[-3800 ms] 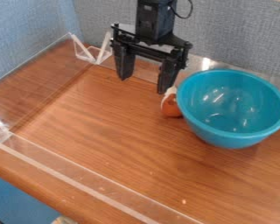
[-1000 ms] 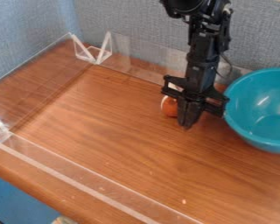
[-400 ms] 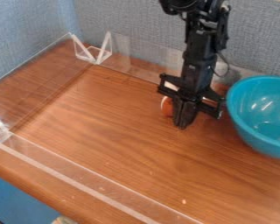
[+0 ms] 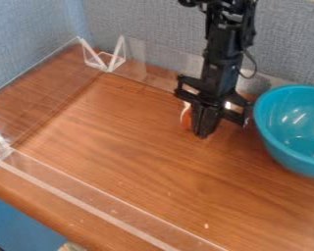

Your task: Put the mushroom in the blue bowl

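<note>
The black gripper (image 4: 203, 131) is pointing down over the wooden table (image 4: 121, 147), its jaws closed to a narrow stance and its tips sitting low, near the wood. Whether it is gripping or touching the mushroom (image 4: 187, 119) is not showing clearly. The mushroom is lying just beside the fingers, on the image-left side, partly hiding behind them and showing an orange-tan patch. Which way it is pointing, and how its long axis is running, I cannot tell. On the gripper's other side, the blue bowl (image 4: 293, 127) is standing close by, its open top facing up.
</note>
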Robot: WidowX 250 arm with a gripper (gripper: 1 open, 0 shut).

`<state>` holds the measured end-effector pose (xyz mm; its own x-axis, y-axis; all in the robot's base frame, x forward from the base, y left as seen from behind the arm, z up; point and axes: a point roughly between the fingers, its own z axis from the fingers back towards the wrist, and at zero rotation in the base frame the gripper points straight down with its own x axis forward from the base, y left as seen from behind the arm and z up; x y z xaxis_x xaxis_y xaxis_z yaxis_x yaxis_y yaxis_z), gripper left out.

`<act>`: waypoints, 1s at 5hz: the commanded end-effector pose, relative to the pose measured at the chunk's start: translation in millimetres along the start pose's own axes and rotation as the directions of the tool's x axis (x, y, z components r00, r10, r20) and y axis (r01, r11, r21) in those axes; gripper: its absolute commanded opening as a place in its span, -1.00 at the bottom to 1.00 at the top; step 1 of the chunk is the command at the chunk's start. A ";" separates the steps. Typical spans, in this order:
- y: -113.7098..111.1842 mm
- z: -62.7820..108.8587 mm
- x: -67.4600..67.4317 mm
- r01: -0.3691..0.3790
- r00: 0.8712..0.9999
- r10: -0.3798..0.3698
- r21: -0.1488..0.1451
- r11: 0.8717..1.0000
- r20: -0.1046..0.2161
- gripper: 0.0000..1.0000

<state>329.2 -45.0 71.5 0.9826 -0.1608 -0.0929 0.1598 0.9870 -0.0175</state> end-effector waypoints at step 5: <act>10.9 22.6 -4.6 -0.011 0.996 0.011 0.001 1.000 0.087 -1.00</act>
<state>323.6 -37.2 74.4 0.9854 -0.1531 -0.0743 0.1522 0.9882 -0.0178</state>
